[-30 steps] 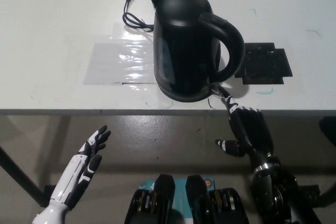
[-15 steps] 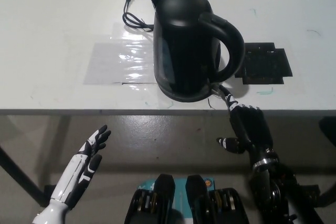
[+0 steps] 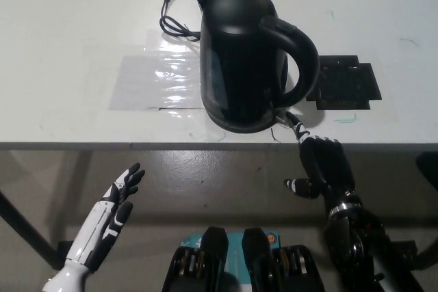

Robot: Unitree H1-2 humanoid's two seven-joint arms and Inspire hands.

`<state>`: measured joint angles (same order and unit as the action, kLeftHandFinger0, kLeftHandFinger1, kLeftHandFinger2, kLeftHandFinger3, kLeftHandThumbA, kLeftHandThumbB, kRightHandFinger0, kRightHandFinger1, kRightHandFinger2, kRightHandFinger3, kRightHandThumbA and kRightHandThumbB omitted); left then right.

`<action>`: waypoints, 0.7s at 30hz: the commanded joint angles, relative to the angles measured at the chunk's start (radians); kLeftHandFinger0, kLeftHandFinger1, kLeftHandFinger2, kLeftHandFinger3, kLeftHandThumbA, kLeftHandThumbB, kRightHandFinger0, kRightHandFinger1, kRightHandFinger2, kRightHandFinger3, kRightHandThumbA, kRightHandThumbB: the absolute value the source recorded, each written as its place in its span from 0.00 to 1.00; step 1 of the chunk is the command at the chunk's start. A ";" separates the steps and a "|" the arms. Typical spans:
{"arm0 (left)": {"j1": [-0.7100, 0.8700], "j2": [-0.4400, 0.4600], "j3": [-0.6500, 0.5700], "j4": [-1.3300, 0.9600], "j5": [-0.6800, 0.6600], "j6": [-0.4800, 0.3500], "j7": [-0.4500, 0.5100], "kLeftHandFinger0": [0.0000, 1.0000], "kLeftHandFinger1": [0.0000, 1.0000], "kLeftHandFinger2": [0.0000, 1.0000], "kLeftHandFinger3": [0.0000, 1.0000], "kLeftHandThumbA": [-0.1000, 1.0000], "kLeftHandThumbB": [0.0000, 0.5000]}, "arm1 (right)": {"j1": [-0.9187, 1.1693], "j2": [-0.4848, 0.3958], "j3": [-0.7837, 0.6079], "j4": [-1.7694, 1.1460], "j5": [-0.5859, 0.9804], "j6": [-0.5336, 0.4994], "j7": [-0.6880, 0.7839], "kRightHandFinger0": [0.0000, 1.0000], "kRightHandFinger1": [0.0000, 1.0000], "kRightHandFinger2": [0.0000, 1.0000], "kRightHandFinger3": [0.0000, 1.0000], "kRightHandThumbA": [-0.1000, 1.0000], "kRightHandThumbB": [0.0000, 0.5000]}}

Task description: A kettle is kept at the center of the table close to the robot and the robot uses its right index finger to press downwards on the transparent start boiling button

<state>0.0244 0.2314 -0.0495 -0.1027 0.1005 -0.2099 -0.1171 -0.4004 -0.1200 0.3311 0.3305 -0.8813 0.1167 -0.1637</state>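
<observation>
A black electric kettle (image 3: 245, 59) stands upright on the white table (image 3: 82, 25), near its front edge, handle toward the right. My black right hand (image 3: 325, 165) reaches up from the lower right with one finger stretched out and the others curled; that fingertip sits at the foot of the handle, where the start button (image 3: 282, 115) is. Whether the tip presses the button I cannot tell. My white left hand (image 3: 113, 210) rests open below the table edge at the lower left, holding nothing.
The kettle's black cord and plug (image 3: 171, 18) lie behind it to the left. A clear plastic sheet (image 3: 157, 76) lies flat left of the kettle. A flat black square plate (image 3: 345, 85) lies right of the handle.
My right hand has crept slightly up and toward the kettle's base, bringing the stretched finger closer to the handle's foot. The left hand and kettle have not moved.
</observation>
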 commanded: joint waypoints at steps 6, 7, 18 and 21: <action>-0.018 0.016 0.000 -0.012 -0.002 -0.028 -0.014 1.00 1.00 1.00 1.00 1.00 0.77 | -0.058 -0.005 0.007 0.009 -0.002 0.002 -0.027 0.00 0.00 0.00 1.00 1.00 0.53; -0.018 0.016 -0.001 -0.010 -0.003 -0.031 -0.015 1.00 1.00 1.00 1.00 1.00 0.77 | -0.058 -0.006 0.008 0.009 -0.002 0.000 -0.028 0.00 0.00 0.00 1.00 1.00 0.53; 0.020 0.011 -0.012 -0.012 -0.003 -0.033 -0.016 1.00 1.00 1.00 1.00 1.00 0.79 | -0.023 -0.008 0.023 -0.009 -0.004 0.007 -0.019 0.00 0.00 0.00 1.00 1.00 0.55; 0.023 0.010 -0.012 -0.014 -0.002 -0.036 -0.013 1.00 1.00 1.00 1.00 1.00 0.78 | -0.025 -0.006 0.026 -0.001 -0.003 0.008 -0.020 0.00 0.00 0.00 1.00 1.00 0.56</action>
<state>0.0457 0.2306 -0.0589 -0.1027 0.1001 -0.2115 -0.1176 -0.4061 -0.1206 0.3492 0.3436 -0.8820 0.1209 -0.1641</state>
